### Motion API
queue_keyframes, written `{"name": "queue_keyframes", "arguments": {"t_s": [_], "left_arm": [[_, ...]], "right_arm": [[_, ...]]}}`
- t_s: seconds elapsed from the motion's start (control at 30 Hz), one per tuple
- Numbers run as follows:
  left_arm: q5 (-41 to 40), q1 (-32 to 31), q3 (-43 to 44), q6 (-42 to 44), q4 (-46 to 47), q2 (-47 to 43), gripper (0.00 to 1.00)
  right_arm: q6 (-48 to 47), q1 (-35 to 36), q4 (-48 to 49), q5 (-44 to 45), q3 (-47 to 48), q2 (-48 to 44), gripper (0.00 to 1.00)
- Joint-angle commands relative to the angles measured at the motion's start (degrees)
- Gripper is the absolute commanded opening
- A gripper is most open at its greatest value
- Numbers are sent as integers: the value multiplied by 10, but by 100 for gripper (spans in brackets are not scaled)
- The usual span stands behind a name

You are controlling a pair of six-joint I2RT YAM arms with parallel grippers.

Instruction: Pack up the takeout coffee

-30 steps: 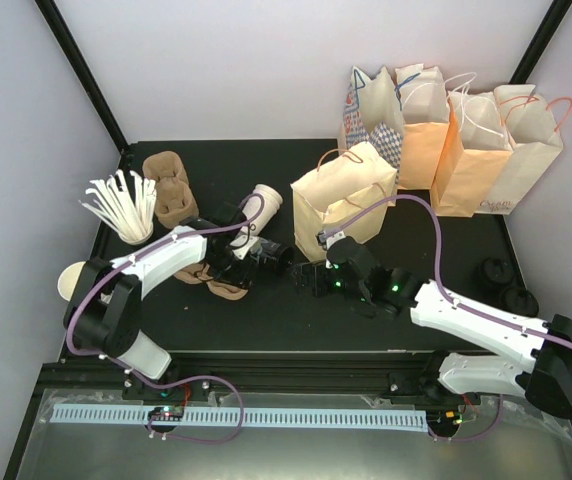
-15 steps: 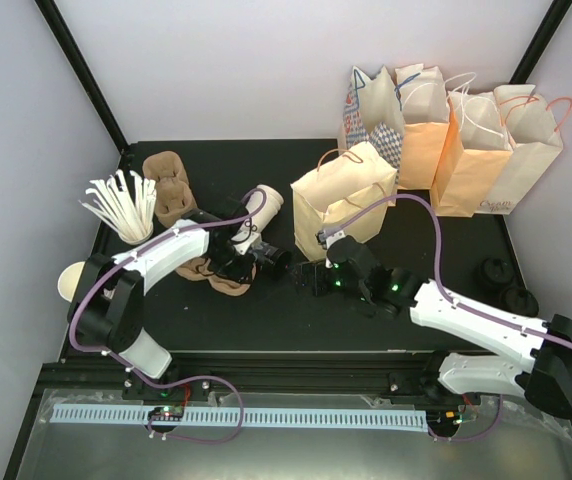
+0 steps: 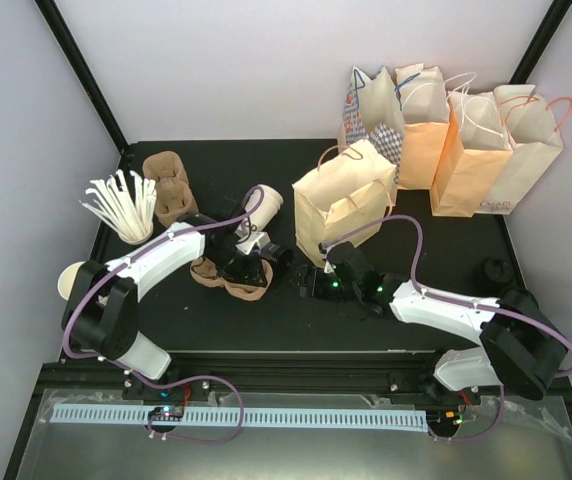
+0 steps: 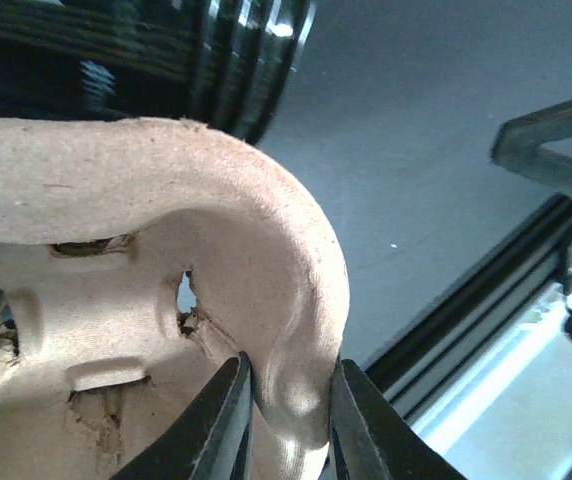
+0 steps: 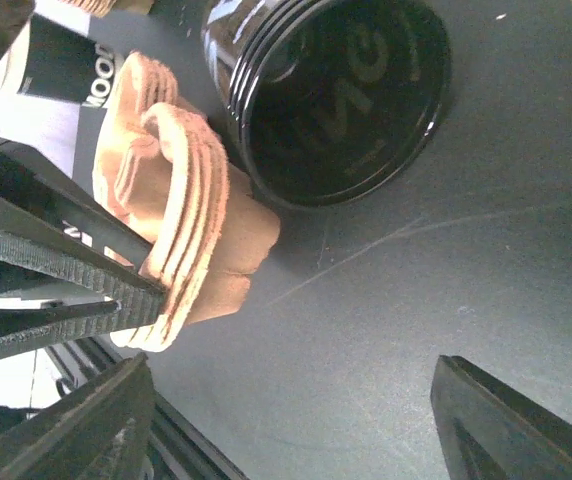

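Left gripper (image 4: 286,405) pinches the rim of the pulp cup carrier (image 4: 156,250). Right gripper (image 5: 296,425): jaws spread, empty, near black lid (image 5: 338,100). White lettered cup (image 3: 263,204) lies tipped behind the carrier, unpacked.

Risk: soft rim tears or slips, and the carrier swings into the cup.

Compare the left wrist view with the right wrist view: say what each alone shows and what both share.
Left wrist only: the inner face of the pulp carrier, with its slots.
Right wrist only: the black cup with pale lettering, the carrier's layered edge, and the right gripper open with nothing between its fingers.
Both: the left gripper pinching the carrier's rim, the ribbed round black piece beside it, and the dark table.
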Motion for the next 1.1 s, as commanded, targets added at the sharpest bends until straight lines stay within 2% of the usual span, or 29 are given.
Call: {"name": "queue_keyframes", "arguments": {"t_s": [0.0,0.2,0.33,0.57,0.87,1.07], "left_arm": [[112,1,-33,-41,55,-20,22],[185,1,-74,-87,132,-35,22],[202,1,-83,-97,149,-48,22],[210,1,-88,-92,150,-50,20],[221,1,-90,-92,154,-52,20],[219,2,-90,-95,156,-54,20]], "right_arm": [[96,-4,128,-45,-26,10,72],[164,-5,256,-57,-76,36,56],[207,-4,309,-53,-100,49,54],[233,-4,350,-52,-124,56,50],[247,-3,375,-65,-118,80,50],[254,-3,385,-72,-120,93,43]]}}
